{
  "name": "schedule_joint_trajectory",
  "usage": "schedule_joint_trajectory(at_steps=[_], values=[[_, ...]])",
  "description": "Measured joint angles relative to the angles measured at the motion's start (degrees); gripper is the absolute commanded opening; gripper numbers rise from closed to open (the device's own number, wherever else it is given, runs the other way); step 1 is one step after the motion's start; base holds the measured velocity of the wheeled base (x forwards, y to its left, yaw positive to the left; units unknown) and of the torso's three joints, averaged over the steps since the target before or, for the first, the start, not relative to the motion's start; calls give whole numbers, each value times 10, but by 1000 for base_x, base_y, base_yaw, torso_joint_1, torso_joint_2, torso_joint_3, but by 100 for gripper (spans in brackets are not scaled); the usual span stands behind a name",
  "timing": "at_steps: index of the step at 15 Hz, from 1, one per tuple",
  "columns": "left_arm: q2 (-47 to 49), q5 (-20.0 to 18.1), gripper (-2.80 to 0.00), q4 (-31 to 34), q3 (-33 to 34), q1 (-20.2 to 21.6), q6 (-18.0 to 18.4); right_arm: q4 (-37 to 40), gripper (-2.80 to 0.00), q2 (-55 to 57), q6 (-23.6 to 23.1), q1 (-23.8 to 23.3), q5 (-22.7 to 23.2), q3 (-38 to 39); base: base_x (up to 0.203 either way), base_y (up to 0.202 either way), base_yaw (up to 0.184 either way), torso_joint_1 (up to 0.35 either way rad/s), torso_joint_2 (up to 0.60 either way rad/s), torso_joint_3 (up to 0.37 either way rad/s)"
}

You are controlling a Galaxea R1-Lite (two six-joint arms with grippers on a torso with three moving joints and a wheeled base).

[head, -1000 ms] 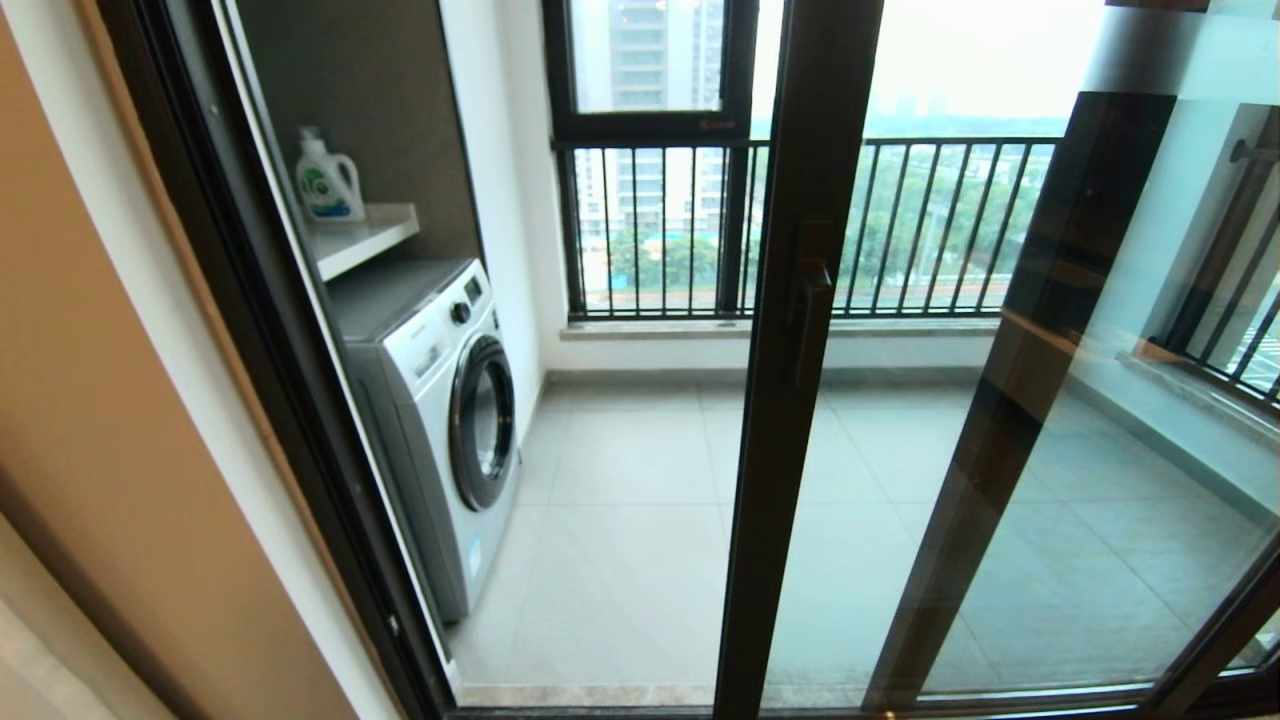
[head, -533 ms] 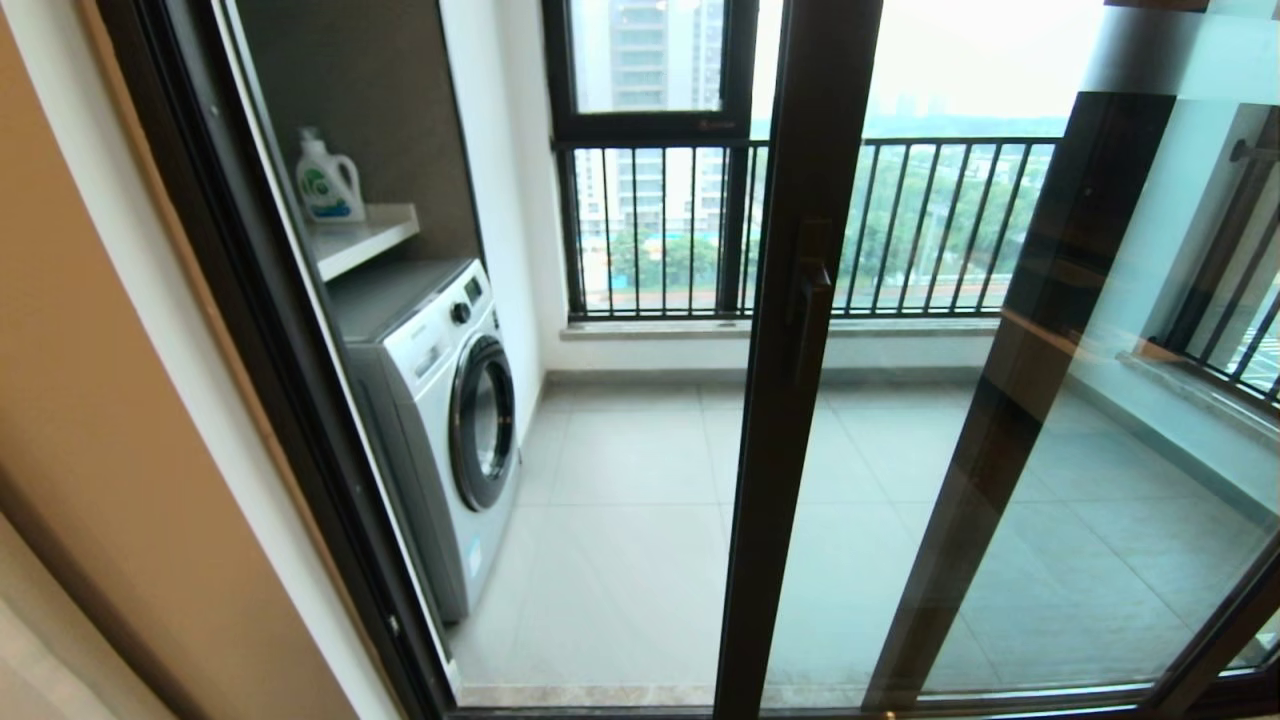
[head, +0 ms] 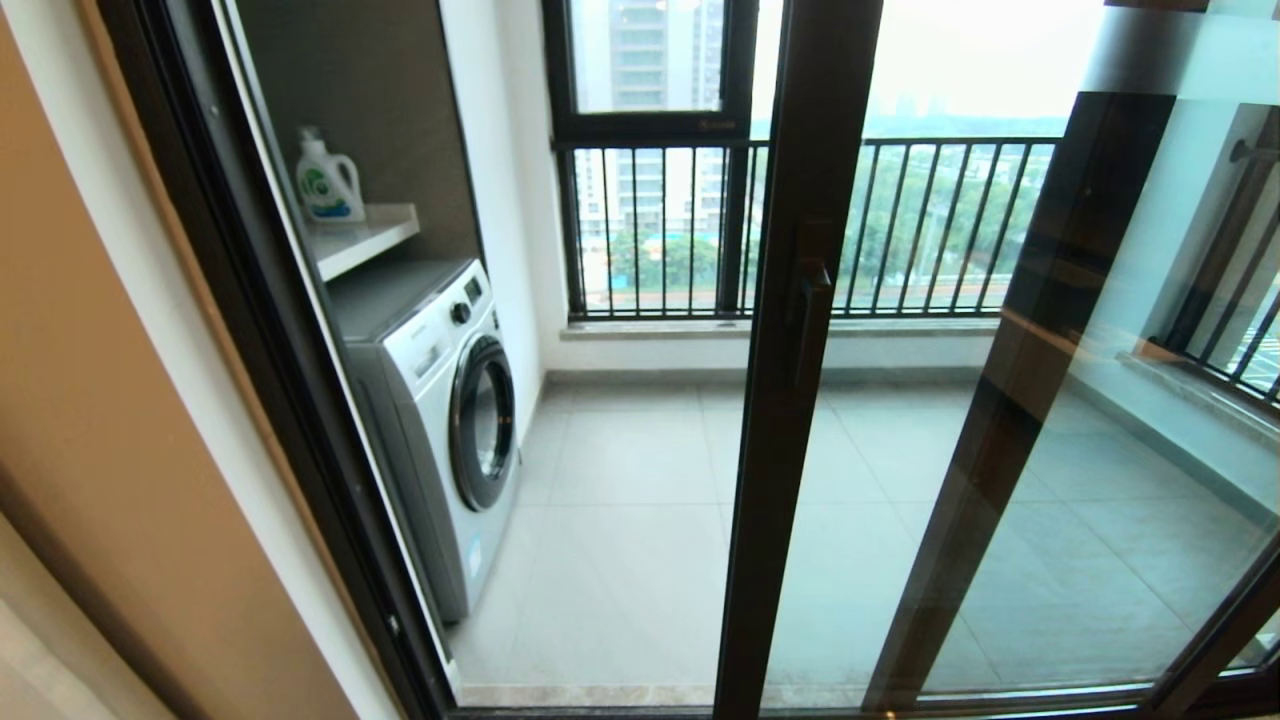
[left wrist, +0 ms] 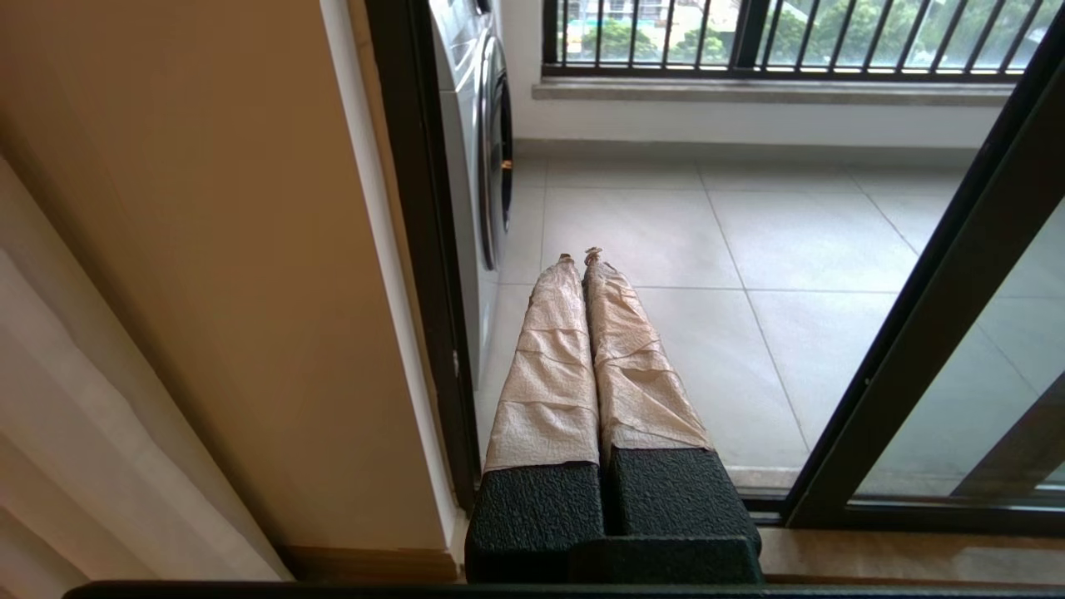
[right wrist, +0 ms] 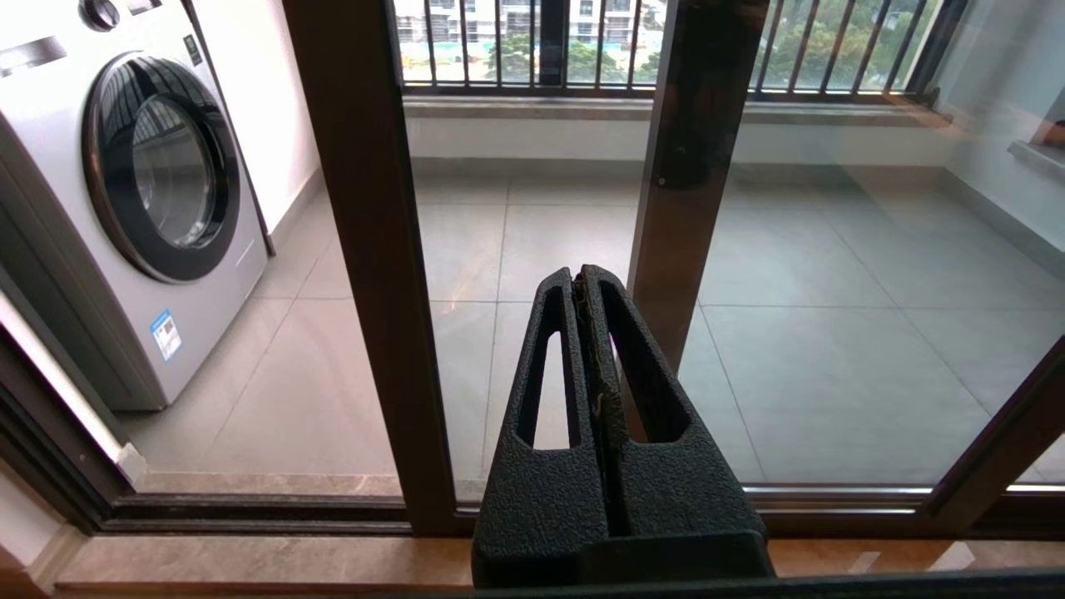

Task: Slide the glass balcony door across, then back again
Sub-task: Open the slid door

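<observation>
The glass balcony door (head: 800, 400) stands partly slid across, its dark brown stile running down the middle of the head view with the dark bar handle (head: 812, 320) on it. An open gap lies between this stile and the left jamb (head: 280, 400). Neither gripper shows in the head view. My left gripper (left wrist: 581, 254), with tape-wrapped fingers (left wrist: 557, 366), is shut and empty, low by the left jamb and pointing through the gap; the door frame (left wrist: 940, 333) is off to its side. My right gripper (right wrist: 577, 274) is shut and empty, just before the glass, beside the door stile (right wrist: 366, 249).
A white washing machine (head: 440, 400) stands on the balcony at left, under a shelf with a detergent bottle (head: 325, 180). Beyond are the black-framed window and railing bars (head: 650, 230). A second dark-framed glass panel (head: 1040, 350) sits at right. A tan wall (head: 100, 400) flanks the left jamb.
</observation>
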Motion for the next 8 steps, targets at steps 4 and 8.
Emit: schedule_joint_trajectory(at_steps=[4, 8], values=[[0, 0, -280, 0, 0, 0, 0, 9, -280, 3, -1, 0, -15, 0, 0, 0, 0, 0, 0, 0], [0, 0, -280, 0, 0, 0, 0, 7, -280, 111, 50, 9, -7, -94, 0, 0, 0, 0, 0, 0]])
